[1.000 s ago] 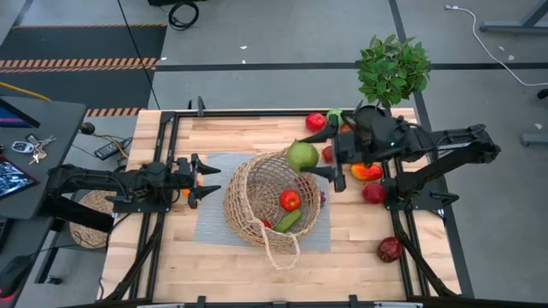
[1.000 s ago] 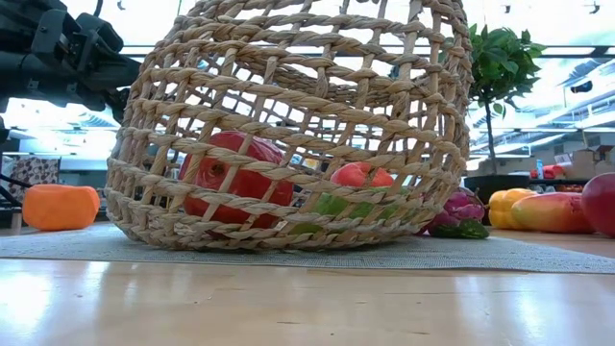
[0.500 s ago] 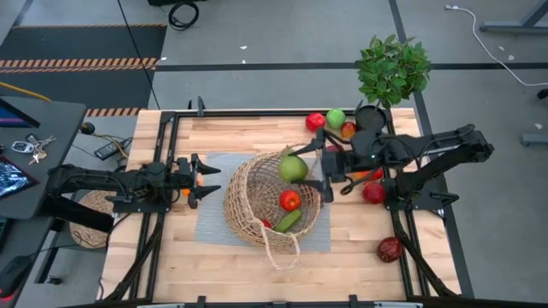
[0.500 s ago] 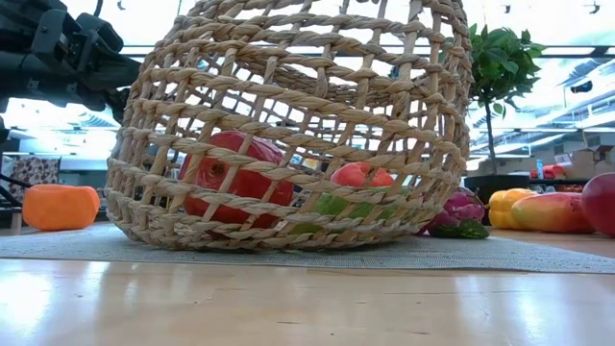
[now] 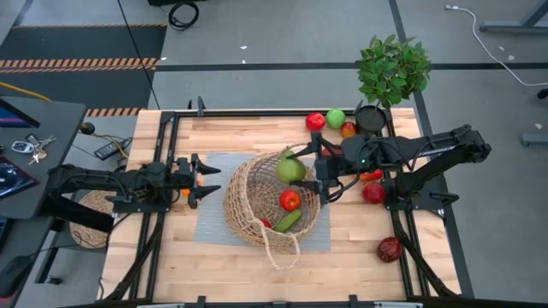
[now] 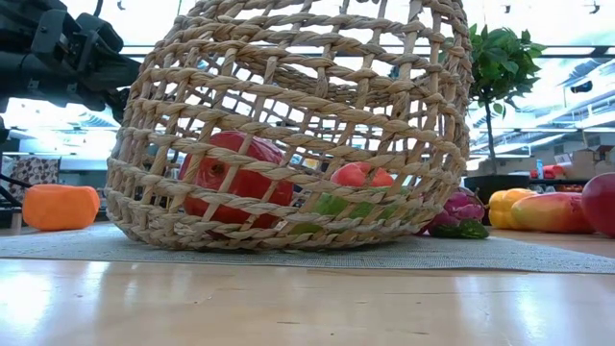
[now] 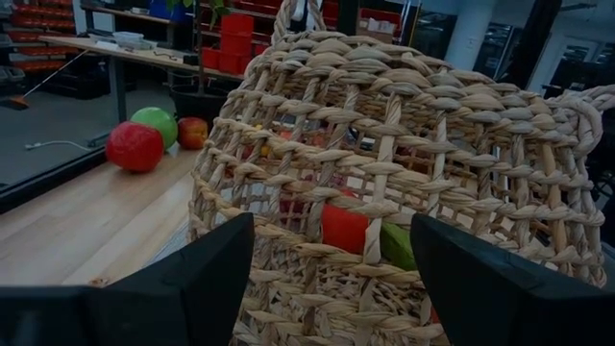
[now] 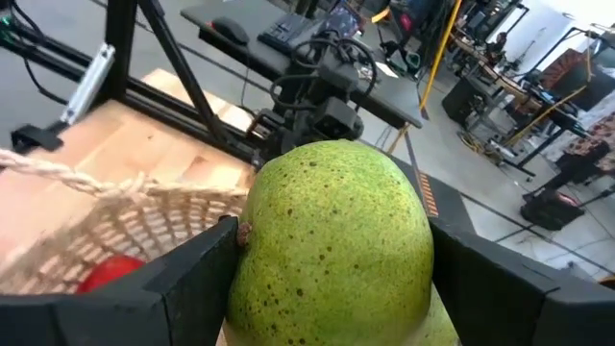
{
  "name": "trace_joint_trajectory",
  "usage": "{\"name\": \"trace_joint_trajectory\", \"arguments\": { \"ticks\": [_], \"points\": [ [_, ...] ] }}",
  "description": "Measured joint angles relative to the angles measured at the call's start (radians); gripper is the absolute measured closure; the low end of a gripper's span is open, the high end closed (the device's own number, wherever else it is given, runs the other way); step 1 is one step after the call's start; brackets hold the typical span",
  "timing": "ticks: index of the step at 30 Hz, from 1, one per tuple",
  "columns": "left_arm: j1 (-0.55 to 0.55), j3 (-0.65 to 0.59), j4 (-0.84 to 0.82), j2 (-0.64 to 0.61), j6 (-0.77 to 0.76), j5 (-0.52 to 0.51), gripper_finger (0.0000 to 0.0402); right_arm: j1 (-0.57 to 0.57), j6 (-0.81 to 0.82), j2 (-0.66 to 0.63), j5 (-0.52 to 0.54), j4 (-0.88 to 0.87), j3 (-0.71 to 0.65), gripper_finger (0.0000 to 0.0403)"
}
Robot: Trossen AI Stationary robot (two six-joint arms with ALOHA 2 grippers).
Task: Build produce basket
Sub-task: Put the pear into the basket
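Right gripper point(image 5: 310, 168) clamps a green pear point(image 5: 290, 168) over the basket point(image 5: 257, 224) rim, high enough to clear the wicker for a drop. Left gripper point(image 5: 208, 180) waits with jaws apart beside the basket, holding nothing. Weave hides most fruit inside; 1 red apple point(image 5: 290, 200) shows.

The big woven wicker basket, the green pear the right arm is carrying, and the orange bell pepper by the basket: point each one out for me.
Light-tan woven wicker basket point(image 5: 244, 198): high view, on its side wall.
Speckled green pear point(image 8: 336, 231): right wrist view, on its rounded body.
Orange bell pepper point(image 6: 60, 207): low view, on its front face.
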Motion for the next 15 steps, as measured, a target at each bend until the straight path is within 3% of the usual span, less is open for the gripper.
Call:
{"name": "trace_joint_trajectory", "arguments": {
  "ticks": [5,15],
  "points": [
    [0.000,0.000,0.000,0.000,0.000,0.000,0.0115,0.012,-0.096,0.000,0.091,-0.042,0.000,0.0083],
    [0.000,0.000,0.000,0.000,0.000,0.000,0.0115,0.069,-0.483,0.000,0.310,-0.046,0.000,0.0083]
  ]
}}
